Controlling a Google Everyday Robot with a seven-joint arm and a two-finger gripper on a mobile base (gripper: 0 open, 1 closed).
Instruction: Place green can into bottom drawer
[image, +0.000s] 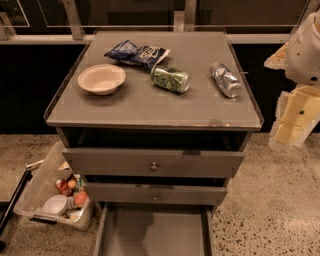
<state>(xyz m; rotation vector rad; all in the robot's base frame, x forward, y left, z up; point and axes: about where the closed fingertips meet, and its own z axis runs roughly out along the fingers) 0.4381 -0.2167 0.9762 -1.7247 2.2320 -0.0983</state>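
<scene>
Room: speckled stone floor, dark wall and pale rails at the far side.
Table: a grey cabinet with a flat, lipped top (150, 107) that carries everything loose.
Green can: the small green patterned drink can with silver metal ends (170, 79) lies on its side near the middle of the table, just near-right of a crumpled blue snack bag (136, 52).
Long axis: roughly left to right, the right end turned a little toward the near edge, so the round flank faces near and far.
Claw: the pale cream claw (290, 125) hangs off the right side of the table, beyond its right edge and above the level of the top. It is open, and nothing is seen in it.
Key relation: the green can lies to the left of the claw and further back, well apart from it. A crinkled silver can (226, 80) lies between them on the right part of the table.
Judgement: the reach has to go left over or past the silver can, and gripping across the flank looks the likelier fit.
Bottom drawer: the wide grey tray with a plain flat floor (152, 232) stands pulled out at the near edge, below two grey knobbed drawers (154, 166).
Other things: a round cream bowl (101, 78) on the left of the table, and a clear plastic bin of oddments (55, 195) on the floor to the left.
Progress: the pick is not yet made.
</scene>
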